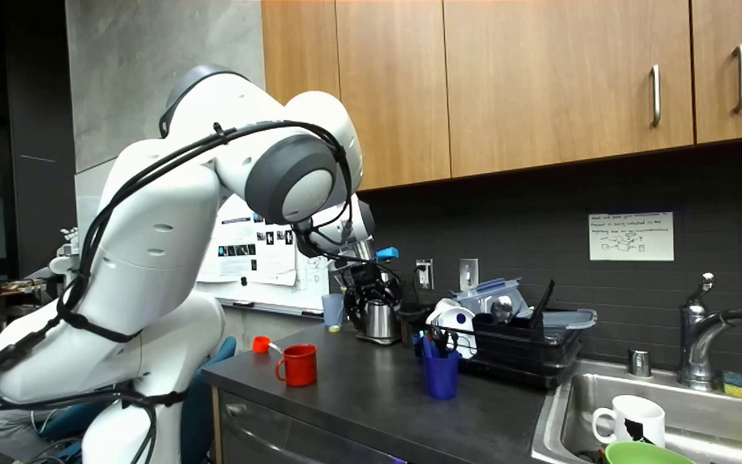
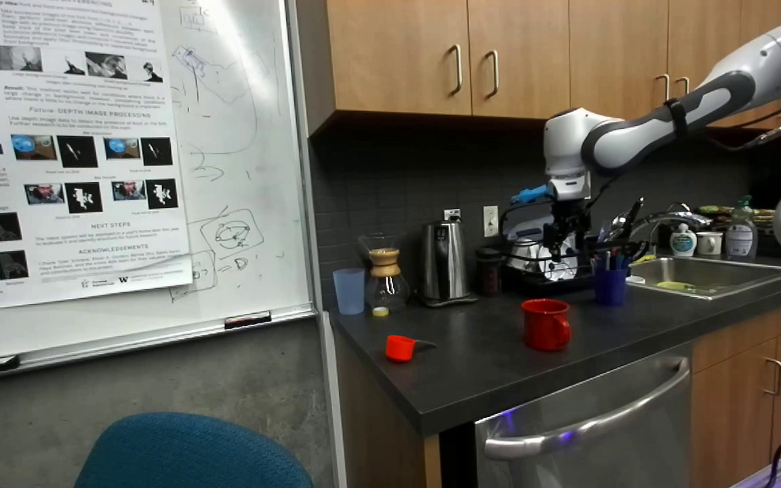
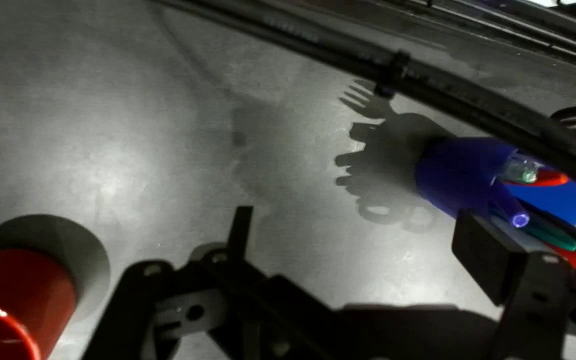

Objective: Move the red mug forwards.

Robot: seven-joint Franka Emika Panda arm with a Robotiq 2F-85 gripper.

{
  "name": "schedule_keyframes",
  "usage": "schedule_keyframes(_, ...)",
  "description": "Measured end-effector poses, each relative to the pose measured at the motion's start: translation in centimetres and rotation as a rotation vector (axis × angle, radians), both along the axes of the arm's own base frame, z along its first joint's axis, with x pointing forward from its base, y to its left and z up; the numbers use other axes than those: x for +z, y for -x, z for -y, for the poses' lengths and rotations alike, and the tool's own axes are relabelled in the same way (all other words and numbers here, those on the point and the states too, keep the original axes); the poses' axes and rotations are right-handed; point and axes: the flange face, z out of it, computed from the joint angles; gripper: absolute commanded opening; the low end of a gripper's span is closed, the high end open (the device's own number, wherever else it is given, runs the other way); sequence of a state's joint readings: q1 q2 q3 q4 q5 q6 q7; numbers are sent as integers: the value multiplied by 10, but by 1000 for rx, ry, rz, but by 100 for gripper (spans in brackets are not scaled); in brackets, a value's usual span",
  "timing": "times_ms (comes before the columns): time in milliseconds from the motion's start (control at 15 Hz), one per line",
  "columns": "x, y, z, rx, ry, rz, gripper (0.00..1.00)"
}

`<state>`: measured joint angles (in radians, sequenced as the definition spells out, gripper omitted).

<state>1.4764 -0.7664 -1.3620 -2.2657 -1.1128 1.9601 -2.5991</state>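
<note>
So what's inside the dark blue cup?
Pens or markers and black scissors handles stick out of the dark blue cup, which covers their lower ends and anything at the bottom.

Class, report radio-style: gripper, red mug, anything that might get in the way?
Gripper open, empty, above counter. Red mug upright on counter, not held. Blue cup beside gripper in wrist view, possible snag.

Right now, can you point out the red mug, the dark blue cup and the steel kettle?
Red mug (image 2: pixel 542 330), in an exterior view: its outer wall.
Dark blue cup (image 3: pixel 457 175), in the wrist view: its side wall.
Steel kettle (image 2: pixel 446 264), in an exterior view: its metal body.
</note>
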Motion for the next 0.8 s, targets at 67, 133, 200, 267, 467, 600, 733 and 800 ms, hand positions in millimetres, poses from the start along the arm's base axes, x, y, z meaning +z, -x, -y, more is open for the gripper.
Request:
schedule_keyframes(67, 0, -4, 7, -11, -2, 6, 100)
schedule_keyframes(133, 1, -9, 15, -22, -3, 12, 100)
schedule_keyframes(200, 1, -12, 22, -34, -6, 16, 100)
schedule_keyframes(267, 0, -16, 29, -47, -10, 20, 100)
schedule_keyframes(467, -2, -26, 49, -76, -14, 30, 100)
schedule_keyframes(600, -5, -31, 60, -89, -19, 37, 100)
schedule_keyframes(733, -6, -36, 68, -97, -27, 45, 100)
schedule_keyframes(800, -7, -38, 71, -100, -31, 48, 100)
